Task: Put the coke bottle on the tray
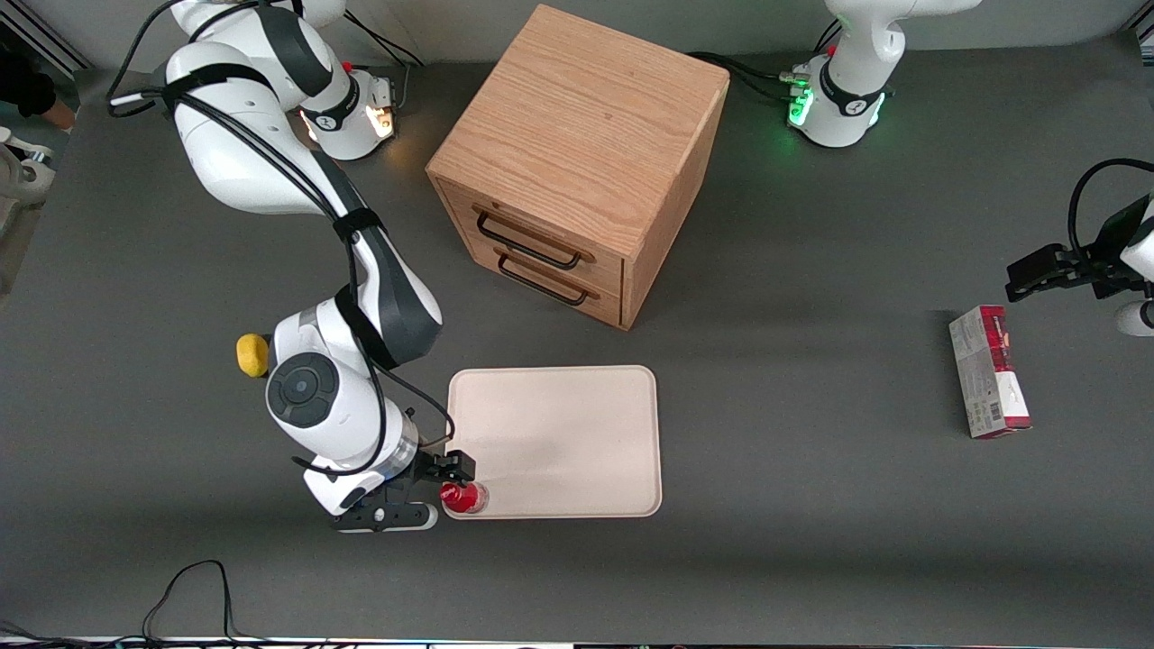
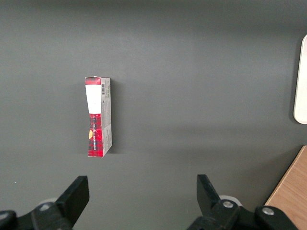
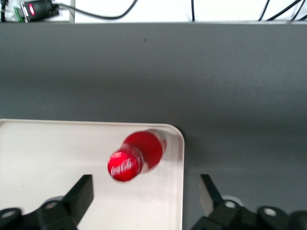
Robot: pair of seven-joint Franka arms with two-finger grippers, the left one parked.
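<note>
Red coke bottle [image 3: 136,155] stands upright on tray [image 3: 57,148], gripper [image 3: 146,194] spread.

A big dark grey table [image 1: 811,541] fills the room. A wooden cabinet [image 1: 577,162] with two drawers sits on it. Black cables [image 1: 194,595] lie at the table's near edge.

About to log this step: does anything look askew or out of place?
Nothing stands out. The small red coke bottle stands upright in a corner of the pale beige tray, close to its rim; the open gripper hangs above it.
</note>
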